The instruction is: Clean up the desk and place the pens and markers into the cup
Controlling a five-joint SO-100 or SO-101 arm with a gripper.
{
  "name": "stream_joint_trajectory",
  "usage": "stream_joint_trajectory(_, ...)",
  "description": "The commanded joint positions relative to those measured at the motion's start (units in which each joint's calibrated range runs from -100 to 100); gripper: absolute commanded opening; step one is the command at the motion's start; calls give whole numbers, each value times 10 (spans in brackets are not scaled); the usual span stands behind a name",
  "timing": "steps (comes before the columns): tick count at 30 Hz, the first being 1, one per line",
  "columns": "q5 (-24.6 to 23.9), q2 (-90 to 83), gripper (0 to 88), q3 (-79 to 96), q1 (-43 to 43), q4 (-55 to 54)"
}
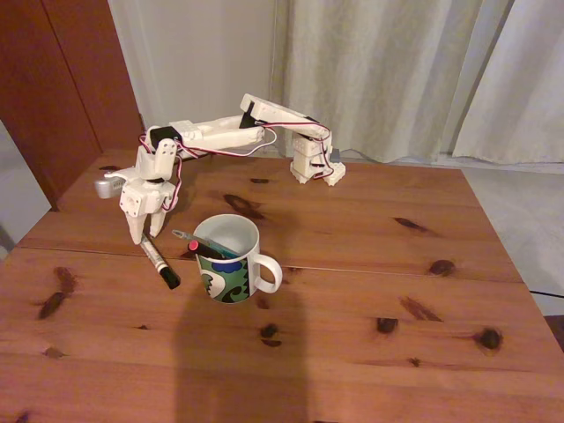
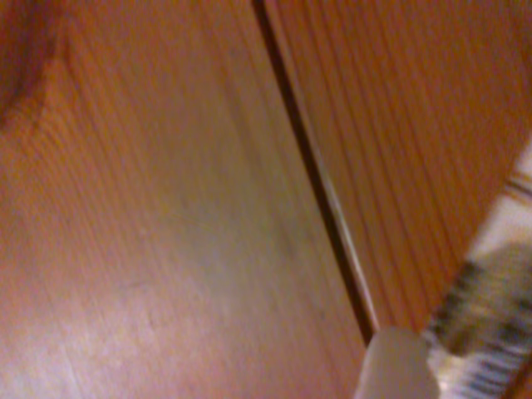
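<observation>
A white marker (image 1: 157,261) lies on the table (image 1: 370,344) left of the cup (image 1: 229,260), black cap pointing near and right. The hand (image 1: 146,236) hangs over its far end; whether it grips is unclear. Two pens (image 1: 204,246) lean inside the cup. Open tabletop lies right and near.

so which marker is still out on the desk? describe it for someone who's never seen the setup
In the fixed view, find the mug near the middle of the desk. Just left of it, below the gripper, the marker lies flat on the wood across the plank seam. It is thick and white with a black cap, while the two thin pens stand inside the mug.
</observation>
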Motion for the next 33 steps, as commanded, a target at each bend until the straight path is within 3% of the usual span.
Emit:
stream_joint_trajectory(1, 2, -5, 156, -3, 1, -12)
stream_joint_trajectory(19, 27, 17, 154, -9, 17, -12)
stream_joint_trajectory(21, 27, 16, 120, -9, 17, -12)
stream_joint_trajectory(24, 27, 15, 0, -9, 17, -12)
stream_joint_trajectory(33, 25, 12, 12, -9, 17, -12)
